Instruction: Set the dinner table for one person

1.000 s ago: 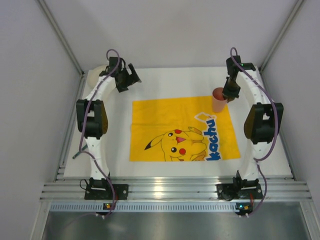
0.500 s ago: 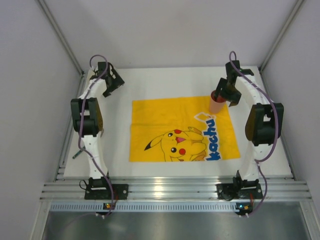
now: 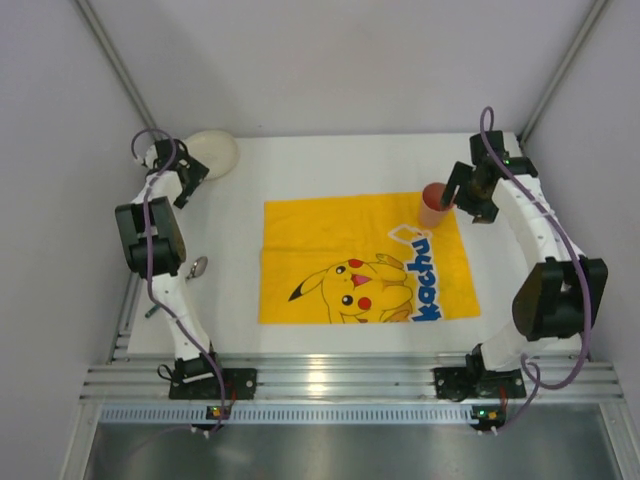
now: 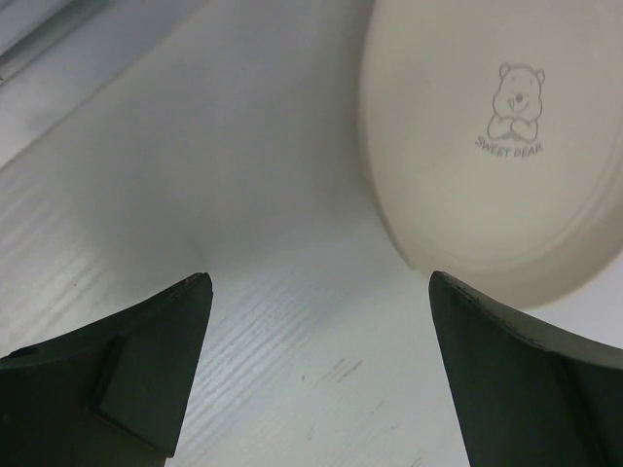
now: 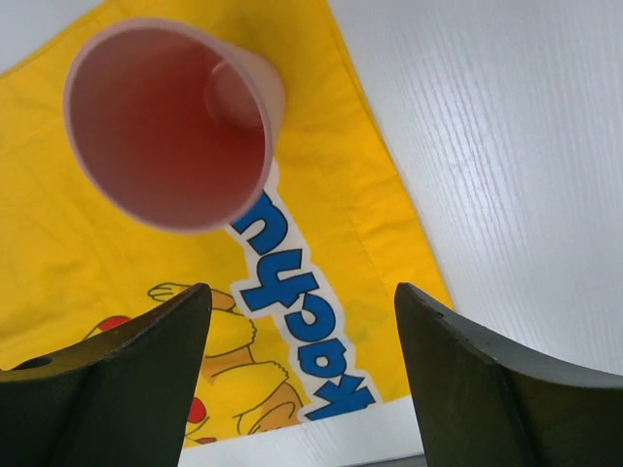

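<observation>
Nearest us, both arm bases sit at the front edge of the table point(image 3: 232, 240). It is a broad white matte top that fills the work area. We judge it stiff, heavy and fixed. There is nowhere to take hold of it, and it only needs things set down on it. Its smooth face will probably let dishes slide.

A yellow mat point(image 3: 330, 240) lies flat in the middle of the table. A spoon point(image 3: 197, 266) rests on bare table to the left of the mat, close to the left arm.

Further back, the right arm runs up the right side with its elbow out, and its wrist turns inward. The right gripper point(image 5: 302, 297) is spread open and holds nothing. A pink cup point(image 3: 436, 204) stands just ahead of its fingers on the mat's far right corner, not between them.

Farthest away, the left arm is folded along the left edge and reaches into the far left corner. The left gripper point(image 4: 319, 282) is wide open and empty, hanging over bare table. A cream plate point(image 4: 496, 146) lies just beyond it. We think its near rim is the place to grip, though it sits low.
</observation>
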Motion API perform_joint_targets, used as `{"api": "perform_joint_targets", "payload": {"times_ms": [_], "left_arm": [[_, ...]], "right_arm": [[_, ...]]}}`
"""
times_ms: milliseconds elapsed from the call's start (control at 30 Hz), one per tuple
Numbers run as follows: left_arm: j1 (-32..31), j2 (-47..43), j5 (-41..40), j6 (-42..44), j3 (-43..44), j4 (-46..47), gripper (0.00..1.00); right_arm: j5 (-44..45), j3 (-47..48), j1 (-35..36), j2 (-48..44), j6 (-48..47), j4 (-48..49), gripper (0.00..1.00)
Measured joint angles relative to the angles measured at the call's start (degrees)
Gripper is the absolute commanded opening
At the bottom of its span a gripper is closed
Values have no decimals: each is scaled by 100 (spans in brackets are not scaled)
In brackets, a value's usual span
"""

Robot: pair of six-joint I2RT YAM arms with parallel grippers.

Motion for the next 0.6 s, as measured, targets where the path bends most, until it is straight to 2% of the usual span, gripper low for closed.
{"api": "perform_joint_targets", "payload": {"times_ms": [200,367,467,533,600], "left_arm": [[166,37,37,-319,59,249,98],[151,546,219,-579,741,334,94],[140,918,308,-678,1169,402,88],[138,1110,348,-765,1427,424,78],[140,1294,407,-837,1672,435,64]], "right_arm": [[37,-199,0,-748,-7,15,76],[61,-247,0,-776,-20,2,76],[63,-251,0,-776,-68,-22,76],[63,-251,0,-776,-111,-24,76],[66,-251,-7,-776,-157,-37,76]]}}
